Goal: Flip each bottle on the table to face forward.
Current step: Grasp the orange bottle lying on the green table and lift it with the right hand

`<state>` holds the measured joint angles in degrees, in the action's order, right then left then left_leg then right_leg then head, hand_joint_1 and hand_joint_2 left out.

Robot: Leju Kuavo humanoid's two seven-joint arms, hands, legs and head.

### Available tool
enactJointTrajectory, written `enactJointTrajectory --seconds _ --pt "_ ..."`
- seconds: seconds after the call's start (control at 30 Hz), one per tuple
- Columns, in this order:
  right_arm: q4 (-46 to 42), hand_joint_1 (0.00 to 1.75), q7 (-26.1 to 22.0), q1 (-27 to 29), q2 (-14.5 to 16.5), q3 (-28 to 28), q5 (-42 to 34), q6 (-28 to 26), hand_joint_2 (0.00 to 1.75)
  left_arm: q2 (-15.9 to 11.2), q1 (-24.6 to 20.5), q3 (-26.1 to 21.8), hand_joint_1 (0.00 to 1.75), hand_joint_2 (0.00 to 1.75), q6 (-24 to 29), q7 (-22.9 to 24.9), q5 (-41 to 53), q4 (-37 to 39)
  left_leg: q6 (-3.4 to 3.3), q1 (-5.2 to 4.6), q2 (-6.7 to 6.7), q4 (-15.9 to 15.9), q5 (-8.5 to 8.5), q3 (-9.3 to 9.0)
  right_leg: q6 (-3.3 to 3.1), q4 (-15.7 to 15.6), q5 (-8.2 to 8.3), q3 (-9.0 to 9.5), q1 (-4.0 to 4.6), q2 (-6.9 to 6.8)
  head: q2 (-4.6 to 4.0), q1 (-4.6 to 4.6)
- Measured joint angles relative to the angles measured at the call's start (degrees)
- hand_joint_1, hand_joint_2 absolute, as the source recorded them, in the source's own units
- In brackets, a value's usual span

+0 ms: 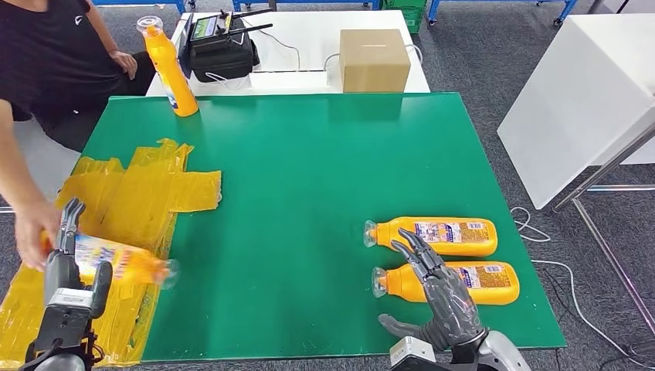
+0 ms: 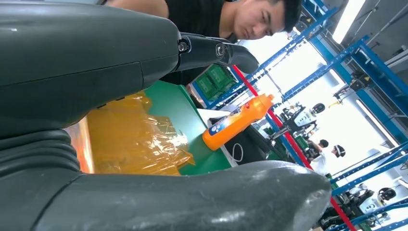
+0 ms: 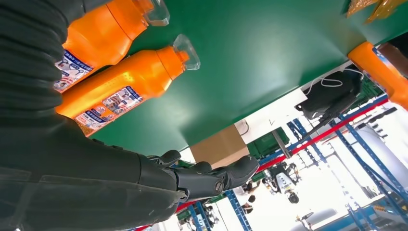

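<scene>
Two orange bottles lie side by side at the near right of the green table (image 1: 309, 170), caps pointing left: the far one (image 1: 436, 236) and the near one (image 1: 471, 283). My right hand (image 1: 439, 300) hovers over the near bottle's body with its fingers spread and nothing in it. The right wrist view shows both bottles (image 3: 120, 91) (image 3: 103, 29) beside the palm. A third bottle (image 1: 116, 261) is beneath my left hand (image 1: 68, 267), whose fingers are straight and apart; a person's hand (image 1: 31, 232) holds its base. Another bottle (image 1: 168, 69) stands upright at the far left.
A crumpled yellow plastic sheet (image 1: 131, 201) covers the table's left side. Behind the table are a cardboard box (image 1: 374, 59) and a black device (image 1: 222, 48) on a white table. A person in black (image 1: 46, 54) sits at the left. A white panel (image 1: 579, 100) is at the right.
</scene>
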<state>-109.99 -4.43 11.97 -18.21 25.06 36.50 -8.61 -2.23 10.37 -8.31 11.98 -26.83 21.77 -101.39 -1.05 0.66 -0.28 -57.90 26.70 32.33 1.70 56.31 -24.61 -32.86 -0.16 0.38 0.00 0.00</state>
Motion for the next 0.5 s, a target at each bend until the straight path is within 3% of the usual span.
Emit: enactJointTrajectory --seconds 0.17,0.4,0.5 --pt "-0.39 0.0 3.47 0.61 -0.94 -0.17 2.52 0.0 1.75 0.5 0.54 -0.14 0.0 0.0 -0.97 -0.85 -1.29 -0.68 -0.01 -0.02 -0.01 0.0 0.01 0.01 0.0 -0.02 0.0 0.0 -0.04 0.0 0.0 -0.02" --pt "-1.74 0.0 11.65 4.84 -6.99 -3.8 4.5 0.32 1.75 2.06 2.34 -0.28 0.0 0.0 -1.73 -1.37 -2.74 -3.41 -0.04 -0.1 -0.03 0.0 0.03 0.03 0.01 -0.04 -0.01 -0.01 -0.1 -0.01 0.0 -0.01" --pt "-1.63 0.0 14.23 5.8 -8.83 -7.13 3.58 2.99 1.75 2.27 2.33 -0.27 0.0 0.0 -2.22 -1.4 -3.79 -3.68 -0.04 -0.1 0.0 0.0 0.04 0.0 0.01 -0.04 0.0 -0.01 -0.1 0.0 0.0 -0.02"
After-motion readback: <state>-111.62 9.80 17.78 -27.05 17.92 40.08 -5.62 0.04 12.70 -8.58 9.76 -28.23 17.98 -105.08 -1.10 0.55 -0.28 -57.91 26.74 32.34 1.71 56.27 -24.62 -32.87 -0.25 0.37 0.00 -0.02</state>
